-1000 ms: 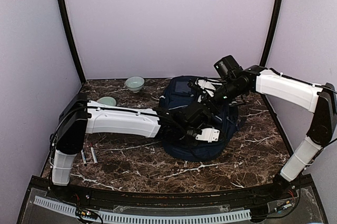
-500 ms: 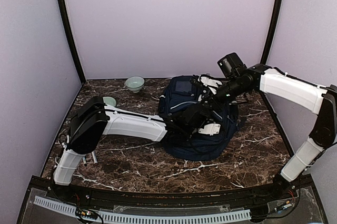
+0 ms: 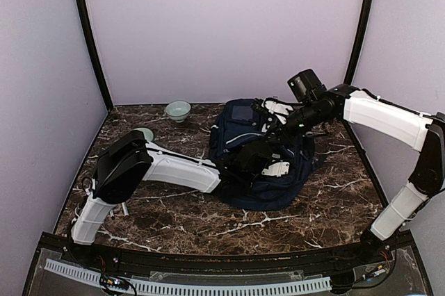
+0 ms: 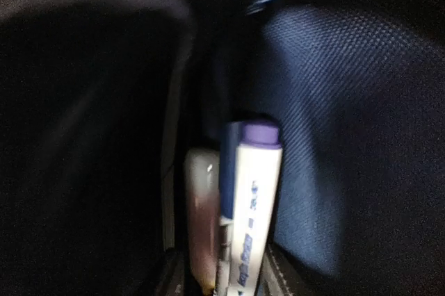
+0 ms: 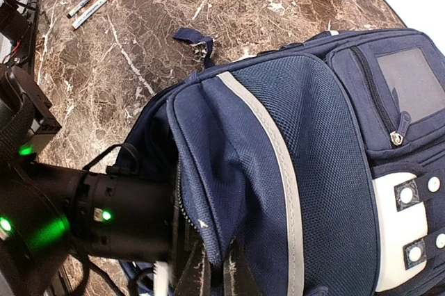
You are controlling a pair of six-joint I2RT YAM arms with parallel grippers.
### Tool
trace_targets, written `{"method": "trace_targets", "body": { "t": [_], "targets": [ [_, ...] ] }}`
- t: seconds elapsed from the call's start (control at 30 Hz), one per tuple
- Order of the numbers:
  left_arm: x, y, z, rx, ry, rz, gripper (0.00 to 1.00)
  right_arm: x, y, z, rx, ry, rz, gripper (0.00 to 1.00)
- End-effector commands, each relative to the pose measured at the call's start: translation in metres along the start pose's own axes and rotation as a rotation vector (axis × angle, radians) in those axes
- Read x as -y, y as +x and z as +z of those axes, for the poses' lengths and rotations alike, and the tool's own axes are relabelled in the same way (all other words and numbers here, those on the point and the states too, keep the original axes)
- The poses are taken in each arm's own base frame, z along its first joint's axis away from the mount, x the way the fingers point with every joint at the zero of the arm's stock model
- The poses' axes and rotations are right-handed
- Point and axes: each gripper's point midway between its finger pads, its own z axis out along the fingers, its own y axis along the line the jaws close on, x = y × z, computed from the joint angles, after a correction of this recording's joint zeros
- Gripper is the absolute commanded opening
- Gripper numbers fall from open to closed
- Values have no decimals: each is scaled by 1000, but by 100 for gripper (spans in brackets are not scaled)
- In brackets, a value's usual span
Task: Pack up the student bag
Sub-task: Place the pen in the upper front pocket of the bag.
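Observation:
The student bag, a navy backpack with a white stripe, lies on the marble table; it also shows in the right wrist view. My right gripper is shut on the edge of the bag's front flap and holds the opening apart. My left arm reaches into that opening; its black wrist shows at the zip. My left gripper is inside the dark bag, opening around a bunch of pens: a white marker with a purple cap, a blue pen and a brownish one. Its fingers are mostly hidden.
Two pale green bowls stand at the back left, one by the wall and one beside my left arm. Two markers lie on the table near the left arm's base. Purple walls enclose the table.
My left arm has pushed further forward, taking its gripper and pens deeper into the bag. My right gripper rose slightly with the flap, then held still.

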Motion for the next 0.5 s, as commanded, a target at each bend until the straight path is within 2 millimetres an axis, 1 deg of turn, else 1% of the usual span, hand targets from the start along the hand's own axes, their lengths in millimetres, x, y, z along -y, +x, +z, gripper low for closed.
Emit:
{"method": "trace_targets", "body": {
  "t": [0.0, 0.17, 0.27, 0.37, 0.47],
  "targets": [
    [-61, 6, -37, 13, -100, -192, 42, -4, -29, -20, 109, -15, -28, 0],
    [-52, 0, -75, 52, -30, -244, 44, 9, -25, -18, 100, 29, -1, 0],
    [-40, -1, -99, 80, 47, -286, 44, 16, -22, -16, 97, 43, 19, 0],
    [-26, 6, -123, 101, 134, -366, 45, 19, -19, -14, 90, 49, 27, 0],
    [-17, 23, -142, 70, 198, -483, 45, 20, -16, -12, 86, 50, 29, 0]
  ]
}}
